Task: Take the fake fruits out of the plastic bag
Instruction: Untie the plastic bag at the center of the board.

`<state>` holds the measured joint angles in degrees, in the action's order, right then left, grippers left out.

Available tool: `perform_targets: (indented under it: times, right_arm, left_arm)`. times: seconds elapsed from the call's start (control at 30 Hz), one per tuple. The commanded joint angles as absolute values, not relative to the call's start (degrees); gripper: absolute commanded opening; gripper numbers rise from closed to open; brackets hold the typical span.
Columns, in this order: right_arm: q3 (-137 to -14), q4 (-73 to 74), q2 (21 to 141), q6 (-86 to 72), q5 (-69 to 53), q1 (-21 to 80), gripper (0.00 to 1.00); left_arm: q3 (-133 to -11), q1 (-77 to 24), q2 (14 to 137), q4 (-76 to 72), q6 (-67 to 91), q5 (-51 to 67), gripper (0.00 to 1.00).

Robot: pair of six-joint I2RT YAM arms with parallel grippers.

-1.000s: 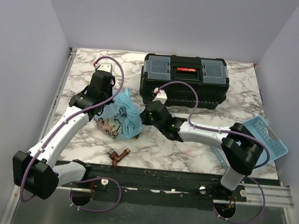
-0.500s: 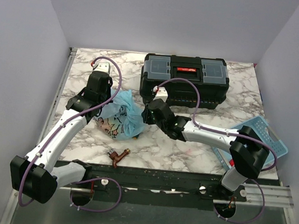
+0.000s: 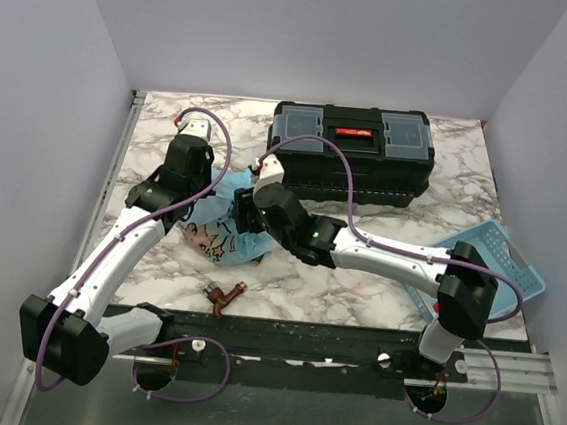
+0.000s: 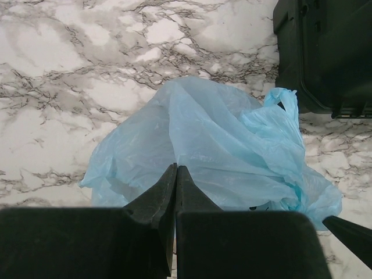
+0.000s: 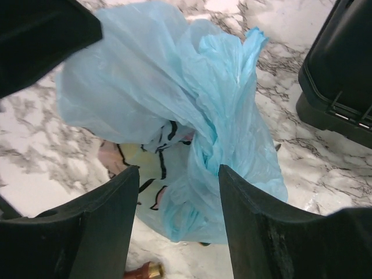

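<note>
The plastic bag (image 3: 223, 235) lies crumpled on the marble table, light blue with a cartoon print facing the front. The fake fruits are hidden inside it. My left gripper (image 3: 209, 185) is at the bag's back left; in the left wrist view its jaws (image 4: 175, 170) are shut tight on a fold of the bag's film (image 4: 232, 145). My right gripper (image 3: 245, 207) hovers over the bag's right side. In the right wrist view it is open (image 5: 179, 200), its two fingers (image 5: 110, 226) standing either side of the bag's twisted handle (image 5: 218, 139) without pinching it.
A black toolbox (image 3: 348, 164) stands right behind the bag, close to both wrists. A light-blue basket tray (image 3: 495, 258) sits at the right edge. A small brown and brass object (image 3: 223, 295) lies near the front edge, below the bag.
My right gripper has gone from shut to open and moved left from beside the bag to over it. The left gripper shifted slightly and stays shut.
</note>
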<state>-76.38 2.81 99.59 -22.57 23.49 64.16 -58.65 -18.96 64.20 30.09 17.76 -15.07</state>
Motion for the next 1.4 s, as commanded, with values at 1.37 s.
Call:
perform_targets:
  times: [1.37]
  right_arm:
    - [-61.1, 2.1, 93.3, -30.0, 33.5, 64.3, 0.22]
  left_arm:
    - [-54.8, -18.2, 57.8, 21.3, 11.5, 11.2, 0.23]
